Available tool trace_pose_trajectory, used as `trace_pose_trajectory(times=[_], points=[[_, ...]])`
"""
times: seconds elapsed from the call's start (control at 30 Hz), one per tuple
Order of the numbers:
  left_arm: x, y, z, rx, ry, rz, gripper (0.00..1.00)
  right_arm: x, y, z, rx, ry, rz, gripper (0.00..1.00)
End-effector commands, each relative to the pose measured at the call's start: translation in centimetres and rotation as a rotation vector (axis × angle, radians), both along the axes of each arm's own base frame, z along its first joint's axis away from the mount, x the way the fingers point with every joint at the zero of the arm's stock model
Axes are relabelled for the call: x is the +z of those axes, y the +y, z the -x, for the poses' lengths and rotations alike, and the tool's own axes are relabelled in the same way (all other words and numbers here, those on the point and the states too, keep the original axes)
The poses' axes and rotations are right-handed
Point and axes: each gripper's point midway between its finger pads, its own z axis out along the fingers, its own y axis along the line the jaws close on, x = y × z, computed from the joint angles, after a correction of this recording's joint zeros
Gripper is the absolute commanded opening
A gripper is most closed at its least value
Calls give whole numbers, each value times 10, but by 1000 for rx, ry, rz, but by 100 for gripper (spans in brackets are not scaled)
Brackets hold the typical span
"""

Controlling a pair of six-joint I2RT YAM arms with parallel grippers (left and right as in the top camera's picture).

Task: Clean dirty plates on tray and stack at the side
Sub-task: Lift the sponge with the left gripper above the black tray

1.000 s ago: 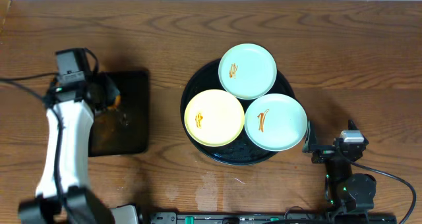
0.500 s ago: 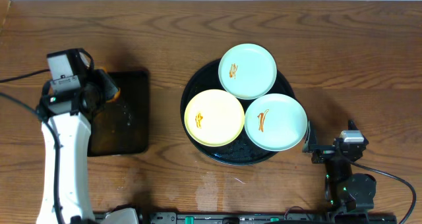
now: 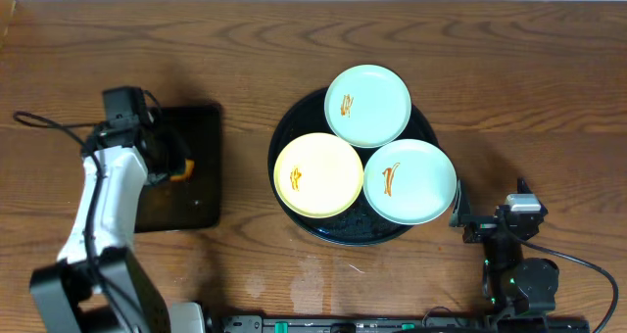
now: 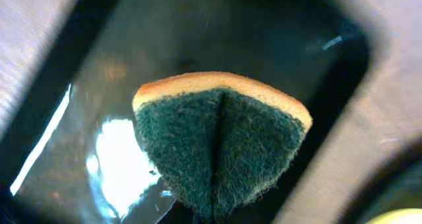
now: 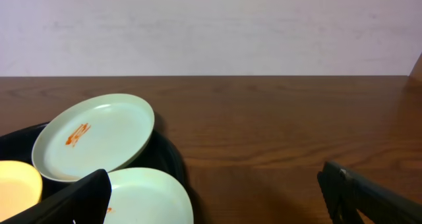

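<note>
From overhead, my left gripper (image 3: 174, 166) sits at the left of the frame over the rectangular tray (image 3: 201, 211), its jaws pressed together on a sponge (image 3: 184, 167) that shows as a small orange spot. The round tray (image 3: 345, 238) is at centre frame and carries all three plates: the upper mint plate (image 3: 367, 105) at the top, the yellow plate (image 3: 318, 174) at the left, and the lower mint plate (image 3: 409, 181) at the right. Each has an orange-brown smear. The tabletop (image 3: 294, 59) is where the cleaned stack should go. My right gripper (image 3: 458, 214) is parked at the lower right, just beside the round tray's edge.

On the left wrist view, the sponge (image 4: 221, 145) fills the middle of the frame, green scouring face toward the camera, orange backing along the top, and a crease down its centre where the pinch folds it. The glossy rectangular tray (image 4: 198, 26) lies behind it with wet-looking glints. The fingers themselves are hidden.

On the right wrist view, the right gripper (image 5: 214, 184) is spread wide and holds nothing. The upper mint plate (image 5: 92, 137) rests tilted on the round tray's rim (image 5: 168, 151), the lower mint plate (image 5: 148, 197) sits at the bottom left, and a sliver of the yellow plate (image 5: 16, 181) shows at the left edge.

I judge the step in hand to be lowering the sponge over the rectangular tray, before the first plate. I would take the yellow plate, as it is nearest. I'd bring the green face down flat on the smear and wipe with light pressure, since these plates look light and could skid. If one shifts, the right gripper could steady its rim.
</note>
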Motion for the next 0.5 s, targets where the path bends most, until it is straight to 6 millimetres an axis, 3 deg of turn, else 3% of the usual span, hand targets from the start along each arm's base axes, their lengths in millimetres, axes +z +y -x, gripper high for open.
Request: trace_pose_trajectory(times=[0.0, 0.13, 0.2, 0.3, 0.4, 0.47], points=[[99, 8, -29, -25, -284, -86, 7, -1, 0, 0, 0, 4, 10, 99], [149, 9, -33, -33, -460, -142, 7, -1, 0, 0, 0, 4, 10, 99], [149, 9, -32, -30, -461, -143, 7, -1, 0, 0, 0, 4, 10, 99], [112, 7, -28, -31, -363, -114, 8, -1, 0, 0, 0, 4, 10, 99], [38, 11, -12, -12, -156, -105, 8, -1, 0, 0, 1, 4, 10, 99], [1, 8, -2, 4, -33, -59, 7, -1, 0, 0, 1, 4, 10, 99]])
